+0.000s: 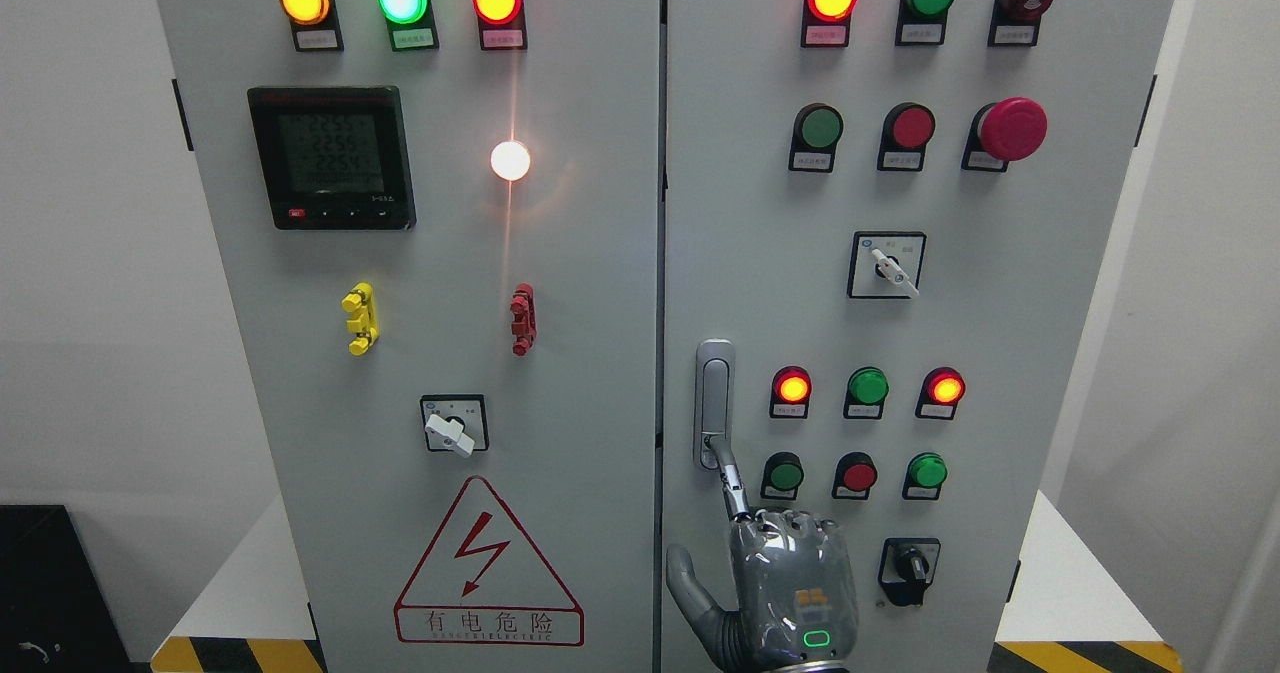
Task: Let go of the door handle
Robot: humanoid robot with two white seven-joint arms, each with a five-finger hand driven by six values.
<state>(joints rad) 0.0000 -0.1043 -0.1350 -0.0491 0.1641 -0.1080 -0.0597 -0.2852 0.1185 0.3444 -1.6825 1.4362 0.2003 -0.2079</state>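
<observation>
Robot hand [785,573] extends one finger [730,473] touching the door handle [714,393]

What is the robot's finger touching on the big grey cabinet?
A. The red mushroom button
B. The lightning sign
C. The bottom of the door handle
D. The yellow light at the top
C: the right hand stretches one finger up to the bottom end of the door handle; its other fingers are curled and its thumb sticks out to the side.
</observation>
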